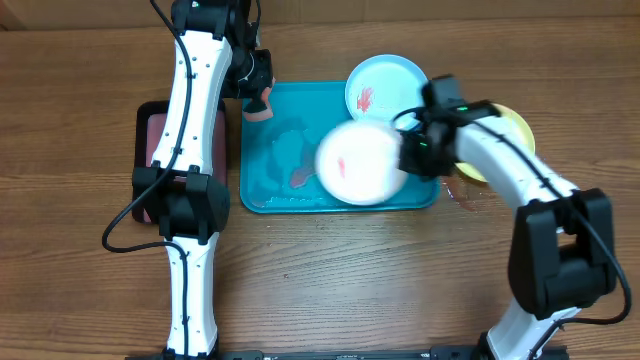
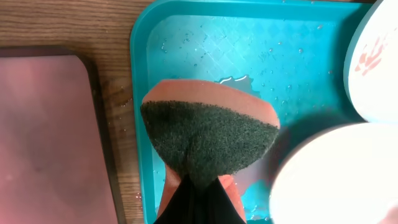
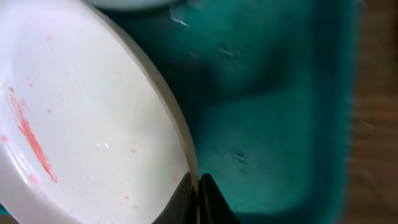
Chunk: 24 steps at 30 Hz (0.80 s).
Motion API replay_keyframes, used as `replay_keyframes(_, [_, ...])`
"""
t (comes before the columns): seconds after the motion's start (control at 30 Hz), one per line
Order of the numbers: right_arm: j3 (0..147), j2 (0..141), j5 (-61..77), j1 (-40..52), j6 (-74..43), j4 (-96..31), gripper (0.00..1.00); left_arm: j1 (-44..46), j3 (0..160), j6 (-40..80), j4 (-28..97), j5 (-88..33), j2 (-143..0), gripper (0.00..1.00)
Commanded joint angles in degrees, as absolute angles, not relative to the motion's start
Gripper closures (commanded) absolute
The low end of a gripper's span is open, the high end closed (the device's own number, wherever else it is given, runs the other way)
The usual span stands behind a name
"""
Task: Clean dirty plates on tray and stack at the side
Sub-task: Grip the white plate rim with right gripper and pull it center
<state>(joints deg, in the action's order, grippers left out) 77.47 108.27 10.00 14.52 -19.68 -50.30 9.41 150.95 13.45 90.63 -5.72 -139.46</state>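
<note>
Three plates showed. Nearest, the white plate (image 1: pixel 358 162), streaked red, lay over the near-right part of the teal tray (image 1: pixel 290 105), its right rim clamped between the jaws of the right gripper (image 1: pixel 405 152). Whether it touched the tray I could not tell. Just right of the tray, the yellow-green plate (image 1: pixel 517 125) sat on the wooden surface (image 1: pixel 350 270), mostly hidden under that arm. Farther back, the light blue plate (image 1: pixel 390 82), smeared red, overlapped the tray's far rim. Over the far-left corner, the left gripper (image 2: pixel 198 193) had its jaws closed on one orange-and-green sponge (image 2: pixel 211 134). A second, black-rimmed tray (image 1: pixel 152 135) lay left.
</note>
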Motion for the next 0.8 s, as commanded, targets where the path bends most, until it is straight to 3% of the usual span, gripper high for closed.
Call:
replay_keyframes(0.0, [79.1,107.8,5.3,21.6,-29.8,-45.8,0.96,9.7,151.5,14.3,90.6,-5.3,-138.7,0.96])
replay_keyframes(0.2, [79.1,110.8,-0.4,27.9,-35.1,-39.4,0.97,9.7,151.5,14.3,90.6,-5.3,-138.8,0.95])
replay_keyframes(0.5, [79.1,114.8,1.8,28.9,-39.0,-35.2,0.96,10.2,151.5,14.3,90.5,-5.3,-138.8,0.96])
replay_keyframes(0.63, [79.1,114.8,4.2,28.4,-36.8,-35.1,0.76,10.7,151.5,14.4,90.0,-5.3,-138.8,0.96])
replay_keyframes(0.77, [79.2,114.8,7.0,26.6,-34.0,-35.1,0.72,11.2,151.5,14.4,89.7,-5.3,-138.8,0.96])
